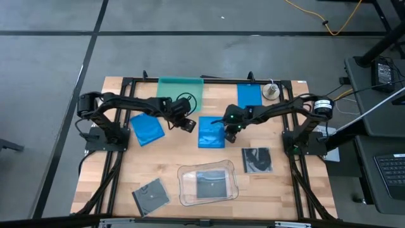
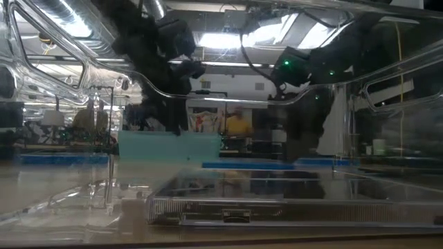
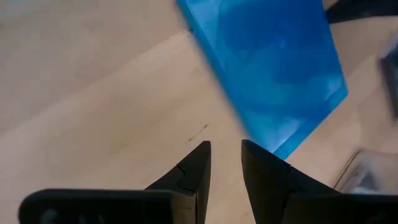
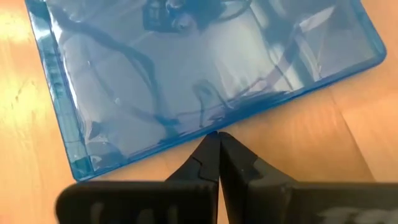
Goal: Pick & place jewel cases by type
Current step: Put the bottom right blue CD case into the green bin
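Observation:
Three bright blue jewel cases lie flat on the wooden table: one at the left (image 1: 147,130), one in the middle (image 1: 209,133), one at the far side (image 1: 249,95). A dark case (image 1: 150,195) lies near the front left and another (image 1: 257,159) at the right. A third dark case (image 1: 211,185) lies inside the clear tray (image 1: 187,172). My left gripper (image 1: 188,126) (image 3: 225,152) hovers narrowly open just left of the middle blue case (image 3: 273,68). My right gripper (image 1: 229,135) (image 4: 217,138) is shut, its tips at that case's right edge (image 4: 205,127). My right gripper's shut fingertips (image 4: 210,144) stand at the edge of the middle blue case (image 4: 186,74), coming from above and slanting down. The case lies flat on the table. I cannot tell whether the tips touch it.
A teal translucent tray (image 1: 180,88) sits at the far edge, between the arms' bases. A small round object (image 1: 271,92) lies at the far right. Bare wood (image 1: 180,155) shows between the middle blue case and the clear tray.

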`<state>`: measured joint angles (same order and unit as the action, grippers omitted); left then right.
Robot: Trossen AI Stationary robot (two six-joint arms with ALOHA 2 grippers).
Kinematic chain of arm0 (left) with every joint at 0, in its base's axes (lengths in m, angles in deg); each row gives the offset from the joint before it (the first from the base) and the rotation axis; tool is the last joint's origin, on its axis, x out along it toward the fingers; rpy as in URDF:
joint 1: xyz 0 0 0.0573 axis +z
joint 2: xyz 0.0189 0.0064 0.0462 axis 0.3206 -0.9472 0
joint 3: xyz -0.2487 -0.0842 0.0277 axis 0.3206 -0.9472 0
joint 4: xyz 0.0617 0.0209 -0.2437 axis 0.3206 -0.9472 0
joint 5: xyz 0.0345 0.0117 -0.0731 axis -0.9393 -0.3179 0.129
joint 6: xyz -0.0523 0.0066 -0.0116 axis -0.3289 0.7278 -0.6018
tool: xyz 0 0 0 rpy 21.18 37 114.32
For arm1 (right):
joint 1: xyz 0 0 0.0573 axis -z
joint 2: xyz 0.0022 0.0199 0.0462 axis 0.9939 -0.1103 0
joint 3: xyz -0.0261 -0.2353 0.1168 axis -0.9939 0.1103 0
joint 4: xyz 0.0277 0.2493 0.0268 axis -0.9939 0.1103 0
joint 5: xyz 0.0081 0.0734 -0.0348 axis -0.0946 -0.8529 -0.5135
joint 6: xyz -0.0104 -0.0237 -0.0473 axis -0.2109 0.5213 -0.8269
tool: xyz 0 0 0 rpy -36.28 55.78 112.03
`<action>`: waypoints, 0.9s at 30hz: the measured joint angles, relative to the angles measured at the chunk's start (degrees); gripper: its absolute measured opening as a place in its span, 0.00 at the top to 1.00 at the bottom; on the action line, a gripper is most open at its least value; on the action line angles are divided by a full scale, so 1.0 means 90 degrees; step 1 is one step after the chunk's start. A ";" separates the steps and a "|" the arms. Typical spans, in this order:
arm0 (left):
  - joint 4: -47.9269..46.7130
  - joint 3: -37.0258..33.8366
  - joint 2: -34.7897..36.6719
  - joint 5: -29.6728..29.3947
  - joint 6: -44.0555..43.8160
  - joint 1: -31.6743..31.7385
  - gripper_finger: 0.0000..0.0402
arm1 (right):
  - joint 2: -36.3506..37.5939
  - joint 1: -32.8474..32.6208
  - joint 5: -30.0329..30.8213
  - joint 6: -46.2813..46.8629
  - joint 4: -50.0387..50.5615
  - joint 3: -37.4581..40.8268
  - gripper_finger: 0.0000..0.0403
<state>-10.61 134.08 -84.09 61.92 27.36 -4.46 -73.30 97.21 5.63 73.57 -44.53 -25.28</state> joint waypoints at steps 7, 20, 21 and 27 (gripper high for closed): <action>0.1280 -0.0805 0.0000 -0.0208 -0.0689 -0.0218 0.71 | -0.0428 0.0000 -0.0132 -0.0217 -0.0021 -0.0487 0.98; 0.2140 -0.1388 -0.0108 -0.0583 -0.1443 -0.0472 0.44 | -0.0938 -0.0005 -0.0380 -0.0379 -0.0182 -0.0995 0.98; 0.2114 -0.1393 -0.0168 -0.0583 -0.1452 -0.0472 0.43 | -0.0938 -0.0005 -0.0380 -0.0379 -0.0194 -0.0995 0.98; 0.2848 -0.1378 -0.0693 -0.0497 -0.1575 -0.0476 0.43 | -0.0943 -0.0005 -0.0413 -0.0385 -0.0189 -0.0995 0.98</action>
<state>15.02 121.68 -90.33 57.44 13.19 -8.74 -81.79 97.17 1.92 70.11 -46.23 -34.23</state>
